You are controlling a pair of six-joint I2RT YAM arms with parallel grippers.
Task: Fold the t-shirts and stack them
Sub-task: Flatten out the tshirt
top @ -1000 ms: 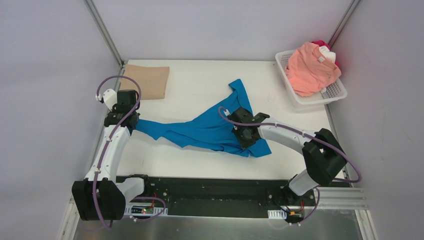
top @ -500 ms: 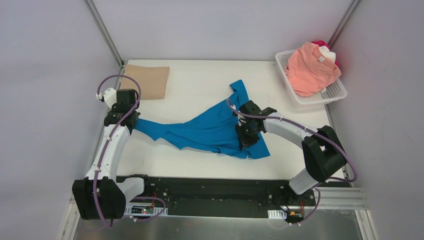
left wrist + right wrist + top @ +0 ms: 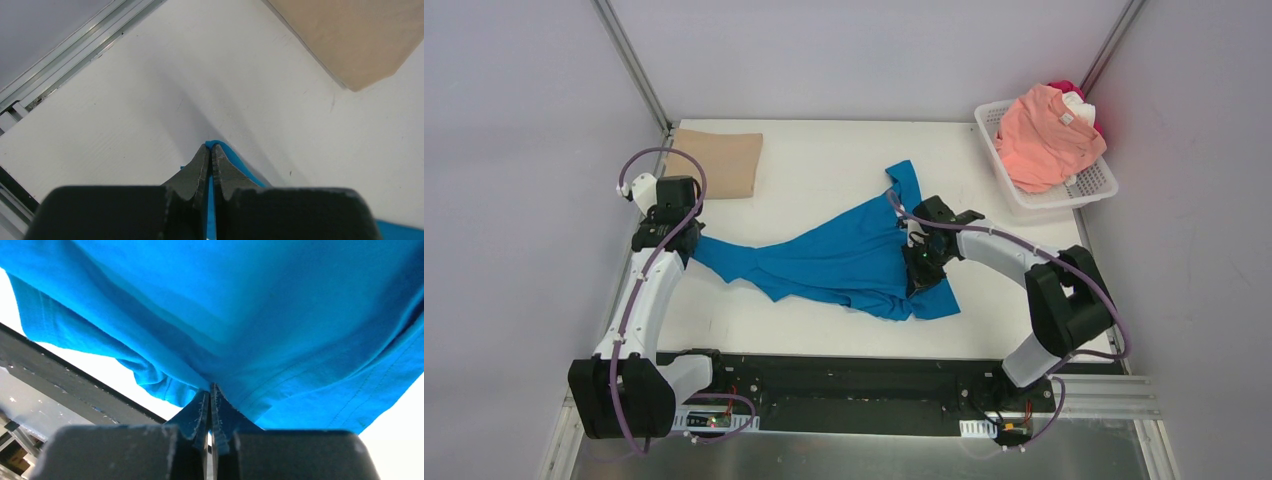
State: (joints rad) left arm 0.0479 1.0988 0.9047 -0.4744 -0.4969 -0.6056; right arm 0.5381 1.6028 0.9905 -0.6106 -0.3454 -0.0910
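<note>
A bright blue t-shirt (image 3: 834, 260) lies crumpled and stretched across the middle of the table. My left gripper (image 3: 689, 250) is shut on its left corner; in the left wrist view a strip of blue cloth (image 3: 233, 158) runs between the closed fingers at the gripper (image 3: 210, 146). My right gripper (image 3: 914, 283) sits on the shirt's right part. In the right wrist view it (image 3: 210, 387) is shut, its tips pinching a fold of the blue t-shirt (image 3: 250, 300). A folded tan t-shirt (image 3: 719, 160) lies flat at the back left, also seen from the left wrist (image 3: 350, 35).
A white lattice basket (image 3: 1064, 197) stands at the back right. It holds a salmon-pink shirt (image 3: 1044, 135) over a white one (image 3: 1076, 105) and a red one (image 3: 1064, 88). A metal frame rail (image 3: 75, 45) runs along the table's left edge.
My right gripper has shifted slightly to the right and back over the shirt and closed its jaws on the cloth. The shirt's right part has bunched a little. My left arm holds still.
</note>
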